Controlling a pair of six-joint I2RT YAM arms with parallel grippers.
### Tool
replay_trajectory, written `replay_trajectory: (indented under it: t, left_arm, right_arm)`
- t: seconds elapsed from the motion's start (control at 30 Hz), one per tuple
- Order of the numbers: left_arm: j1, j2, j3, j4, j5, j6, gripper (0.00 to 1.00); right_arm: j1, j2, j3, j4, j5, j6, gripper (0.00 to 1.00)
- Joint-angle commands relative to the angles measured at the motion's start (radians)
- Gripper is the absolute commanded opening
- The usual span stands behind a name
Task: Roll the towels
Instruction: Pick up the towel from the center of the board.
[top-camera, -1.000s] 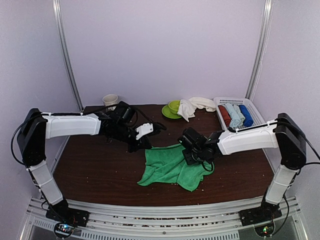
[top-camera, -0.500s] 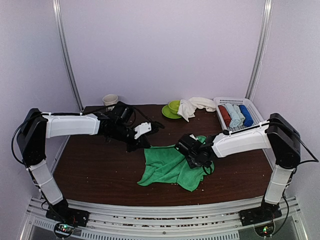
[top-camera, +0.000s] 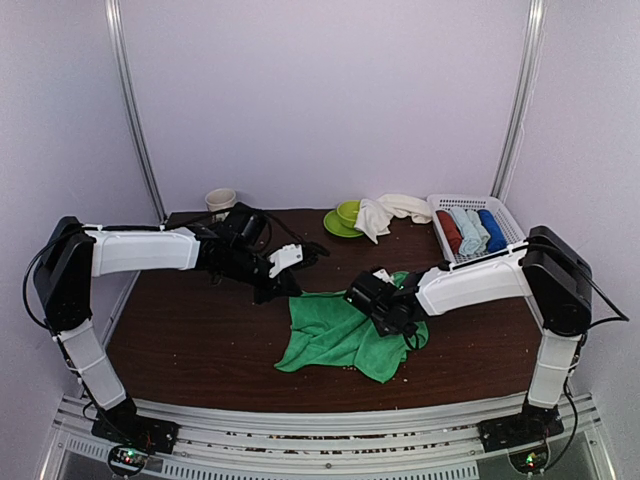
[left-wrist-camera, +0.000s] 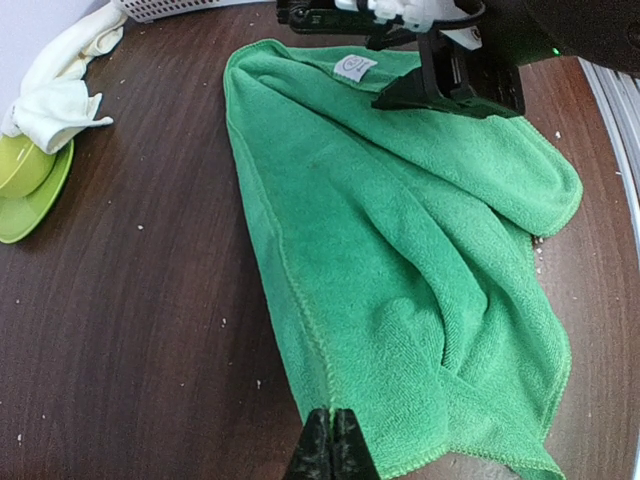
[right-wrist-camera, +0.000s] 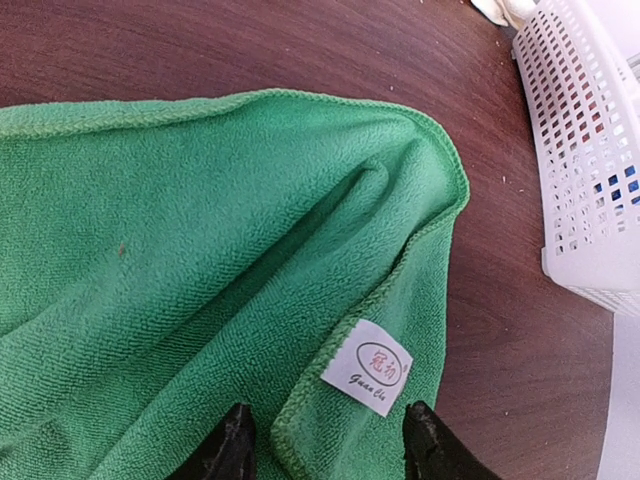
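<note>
While it lies rumpled on the middle of the dark table (top-camera: 180, 340), the green towel (top-camera: 335, 335) has its far right corner folded over, with a white label (right-wrist-camera: 368, 367) showing beside the hem. The right gripper (right-wrist-camera: 330, 445) stands over that fold, its jaws apart with the hemmed edge and the label between them, not closed on the cloth. The left gripper (left-wrist-camera: 333, 450) has its jaws pressed together, tips at the towel's far left corner; whether any cloth is pinched cannot be told. The cream-white towel (top-camera: 388, 210) lies heaped at the back of the table, draped against a green cup (top-camera: 348, 210) on a green saucer (top-camera: 335, 228). Just right of it stands a white basket (top-camera: 465, 198) holding four rolls (top-camera: 468, 230), one red, two pale blue and one dark blue. A pale mug (top-camera: 221, 200) sits at the back left corner.
</note>
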Motion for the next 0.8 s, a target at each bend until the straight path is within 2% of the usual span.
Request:
replay_trajectory:
  t: [0.0, 0.57, 0.7, 0.77]
  left_arm:
    - [0.003, -0.005, -0.011, 0.039, 0.022, -0.01, 0.0]
    - [0.002, -0.001, -0.01, 0.042, 0.029, -0.013, 0.0]
    - [0.003, -0.002, -0.009, 0.04, 0.03, -0.014, 0.0]
    - [0.002, -0.002, -0.008, 0.04, 0.031, -0.014, 0.0]
  right_arm:
    - [-0.018, -0.016, 0.001, -0.018, 0.049, 0.012, 0.5]
    - [-0.03, 0.047, 0.032, -0.006, 0.037, -0.01, 0.46]
    - [-0.028, 0.061, 0.047, -0.017, 0.05, -0.011, 0.39]
    - [-0.027, 0.057, 0.053, -0.024, 0.057, -0.011, 0.32]
